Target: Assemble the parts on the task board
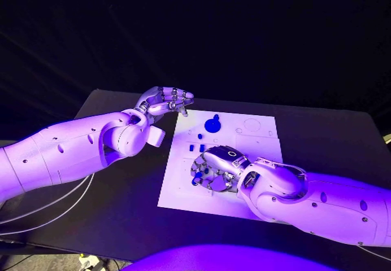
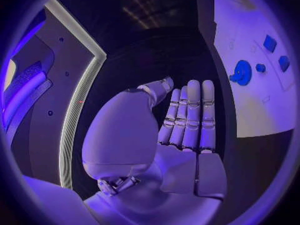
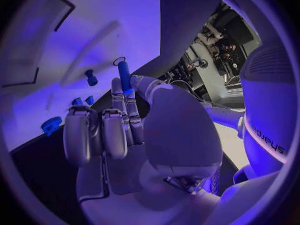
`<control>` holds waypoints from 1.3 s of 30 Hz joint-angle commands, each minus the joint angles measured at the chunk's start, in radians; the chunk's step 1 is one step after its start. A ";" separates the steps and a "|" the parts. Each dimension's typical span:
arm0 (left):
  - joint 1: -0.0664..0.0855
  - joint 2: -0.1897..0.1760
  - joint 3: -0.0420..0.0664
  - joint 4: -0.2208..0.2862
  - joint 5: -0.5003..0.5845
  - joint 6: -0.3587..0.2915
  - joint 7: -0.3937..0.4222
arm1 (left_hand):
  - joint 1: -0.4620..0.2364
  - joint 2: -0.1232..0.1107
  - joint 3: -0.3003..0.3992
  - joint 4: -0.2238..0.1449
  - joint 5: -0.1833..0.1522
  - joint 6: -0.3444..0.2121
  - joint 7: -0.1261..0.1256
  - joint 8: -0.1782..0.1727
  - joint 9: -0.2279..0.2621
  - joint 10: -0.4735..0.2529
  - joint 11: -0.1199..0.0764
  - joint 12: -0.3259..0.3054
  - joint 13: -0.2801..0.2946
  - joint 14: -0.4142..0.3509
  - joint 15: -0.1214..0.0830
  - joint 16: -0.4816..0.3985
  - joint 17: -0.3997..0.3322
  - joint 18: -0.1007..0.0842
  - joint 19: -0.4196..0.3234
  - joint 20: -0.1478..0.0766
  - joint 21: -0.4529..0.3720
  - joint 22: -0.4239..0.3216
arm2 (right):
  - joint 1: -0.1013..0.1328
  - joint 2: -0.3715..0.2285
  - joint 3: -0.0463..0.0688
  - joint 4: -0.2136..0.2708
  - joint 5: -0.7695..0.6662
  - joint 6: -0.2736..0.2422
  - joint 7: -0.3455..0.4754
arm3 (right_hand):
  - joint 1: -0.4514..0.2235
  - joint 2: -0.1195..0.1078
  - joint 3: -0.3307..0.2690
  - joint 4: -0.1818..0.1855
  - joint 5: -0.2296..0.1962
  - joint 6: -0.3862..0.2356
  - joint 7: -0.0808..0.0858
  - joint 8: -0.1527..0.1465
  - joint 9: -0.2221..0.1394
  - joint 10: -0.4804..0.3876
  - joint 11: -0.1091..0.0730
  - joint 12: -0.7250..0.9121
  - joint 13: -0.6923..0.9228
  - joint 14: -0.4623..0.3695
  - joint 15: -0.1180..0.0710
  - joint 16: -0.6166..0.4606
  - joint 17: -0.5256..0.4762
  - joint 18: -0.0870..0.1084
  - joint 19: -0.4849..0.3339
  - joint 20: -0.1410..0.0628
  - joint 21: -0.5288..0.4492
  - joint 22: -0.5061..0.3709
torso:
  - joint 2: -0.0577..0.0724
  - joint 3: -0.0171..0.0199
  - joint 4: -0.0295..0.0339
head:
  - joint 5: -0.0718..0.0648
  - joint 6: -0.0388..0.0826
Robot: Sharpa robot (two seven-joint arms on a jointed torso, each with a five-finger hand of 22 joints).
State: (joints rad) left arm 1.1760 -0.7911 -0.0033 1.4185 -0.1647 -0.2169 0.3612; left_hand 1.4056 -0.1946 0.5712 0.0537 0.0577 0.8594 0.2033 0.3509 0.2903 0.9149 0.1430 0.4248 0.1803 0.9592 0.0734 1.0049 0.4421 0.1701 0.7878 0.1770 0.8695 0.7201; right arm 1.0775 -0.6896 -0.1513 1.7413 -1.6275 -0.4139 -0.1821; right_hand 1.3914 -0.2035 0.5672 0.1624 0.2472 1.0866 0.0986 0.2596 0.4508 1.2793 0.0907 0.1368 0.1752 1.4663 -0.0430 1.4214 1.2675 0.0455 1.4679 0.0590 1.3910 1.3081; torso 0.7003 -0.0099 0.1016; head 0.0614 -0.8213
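The white task board (image 1: 252, 132) lies in the middle of the black table. My right hand (image 1: 217, 169) hovers over its near half and pinches a slim blue peg (image 3: 124, 76) between thumb and finger, tip well above the board (image 3: 94, 30). A round blue part (image 1: 213, 124) sits at the far side, with a small blue peg (image 1: 201, 135) and two small blue blocks (image 1: 195, 148) between it and my right hand. My left hand (image 1: 167, 100) hangs off the board's far left corner, fingers curled together (image 2: 187, 115), holding nothing. From that wrist, the round part (image 2: 242, 72) is visible on the board (image 2: 250, 110).
Bare black table (image 1: 122, 197) surrounds the board on all sides. Cables (image 1: 49, 212) trail off the table's near left edge under my left arm. Shallow outlines and recesses (image 1: 254, 123) mark the board's far right area.
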 commanded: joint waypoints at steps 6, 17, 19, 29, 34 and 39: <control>0.000 0.001 0.001 0.004 0.005 0.016 0.005 | 0.006 0.008 -0.004 -0.004 0.002 -0.008 -0.002 0.003 0.001 -0.006 0.000 0.006 0.000 -0.004 0.001 -0.006 -0.001 0.012 -0.003 0.000 -0.005 -0.002 | -0.002 0.006 -0.001 -0.009 -0.050 0.036 -0.020 | 0.005 0.015 0.078 -0.085 0.006 0.004 0.006 0.004 0.002 0.069 -0.061 0.006 0.002 0.049 -0.004 0.002 0.001 -0.012 0.067 -0.008 0.000 0.196 | 0.000 -0.0008 0.0006 | 0.002 -0.003; 0.000 -0.003 0.001 0.006 0.005 0.016 0.004 | 0.006 0.008 -0.004 -0.004 0.002 -0.008 -0.002 0.003 0.001 -0.006 0.000 0.006 0.000 -0.004 0.001 -0.006 -0.001 0.012 -0.003 0.000 -0.005 -0.002 | -0.003 0.013 -0.002 -0.009 -0.096 0.061 -0.051 | 0.002 0.014 0.079 -0.087 0.005 0.003 0.006 0.005 0.003 0.069 -0.061 0.005 0.003 0.049 -0.004 0.002 0.000 -0.012 0.067 -0.008 0.000 0.196 | 0.000 -0.0009 0.0003 | 0.002 -0.005; 0.000 -0.003 0.001 0.006 0.005 0.015 0.004 | 0.006 0.008 -0.004 -0.004 0.002 -0.008 -0.002 0.003 0.001 -0.006 0.000 0.006 0.000 -0.004 0.001 -0.006 -0.001 0.012 -0.003 0.000 -0.005 -0.002 | -0.003 0.015 -0.002 -0.008 -0.100 0.065 -0.052 | 0.002 0.014 0.079 -0.087 0.005 0.003 0.006 0.005 0.003 0.069 -0.061 0.005 0.003 0.049 -0.004 0.002 0.000 -0.012 0.067 -0.008 0.000 0.196 | -0.001 -0.0010 0.0003 | 0.002 -0.005; 0.000 -0.004 0.001 0.006 0.005 0.014 0.004 | 0.006 0.008 -0.004 -0.004 0.002 -0.008 -0.002 0.003 0.001 -0.006 0.000 0.006 0.000 -0.004 0.001 -0.006 -0.001 0.012 -0.003 0.000 -0.005 -0.002 | -0.003 0.024 -0.005 -0.003 -0.096 0.081 -0.028 | -0.087 -0.039 0.027 -0.076 -0.001 -0.049 0.016 -0.018 0.003 0.032 -0.048 -0.022 0.013 0.046 0.008 -0.002 -0.008 -0.009 0.062 0.001 -0.015 0.193 | -0.001 -0.0012 0.0001 | 0.002 -0.005; 0.000 -0.005 0.001 0.006 0.005 0.014 0.004 | 0.006 0.008 -0.004 -0.004 0.002 -0.008 -0.002 0.003 0.001 -0.006 0.000 0.006 0.000 -0.004 0.001 -0.006 -0.001 0.012 -0.003 0.000 -0.005 -0.002 | -0.003 0.023 -0.006 -0.005 -0.094 0.075 -0.034 | -0.120 -0.063 0.000 -0.057 0.000 -0.099 0.021 -0.054 -0.010 -0.010 -0.039 -0.044 0.015 0.044 0.015 -0.004 -0.014 -0.006 0.058 0.009 -0.033 0.188 | -0.001 -0.0012 0.0004 | 0.001 -0.006; 0.001 -0.006 0.001 0.007 0.004 0.014 0.004 | 0.006 0.008 -0.004 -0.004 0.002 -0.008 -0.002 0.003 0.001 -0.006 0.000 0.006 0.000 -0.004 0.001 -0.006 -0.001 0.012 -0.003 0.000 -0.005 -0.002 | -0.003 0.021 -0.006 -0.006 -0.096 0.069 -0.047 | -0.124 -0.072 -0.011 -0.053 0.001 -0.138 0.027 -0.079 -0.020 -0.047 -0.034 -0.057 0.015 0.040 0.020 -0.011 -0.028 -0.002 0.052 0.013 -0.055 0.180 | -0.001 -0.0009 0.0004 | 0.000 -0.006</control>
State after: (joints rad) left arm 1.1760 -0.7977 -0.0033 1.4221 -0.1646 -0.2162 0.3601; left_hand 1.4056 -0.1946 0.5712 0.0537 0.0578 0.8560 0.1999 0.3509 0.2899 0.9149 0.1430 0.4247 0.1803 0.9592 0.0734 1.0049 0.4423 0.1701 0.7878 0.1770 0.8695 0.7201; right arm 1.0760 -0.6685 -0.1573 1.7336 -1.7105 -0.3584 -0.2246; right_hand 1.2750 -0.2750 0.5628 0.1116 0.2517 0.9549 0.1257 0.1838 0.4319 1.2404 0.0545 0.0828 0.1919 1.4645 -0.0305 1.4134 1.2420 0.0456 1.4665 0.0650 1.3405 1.3076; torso 0.6992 -0.0109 0.1017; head 0.0617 -0.8266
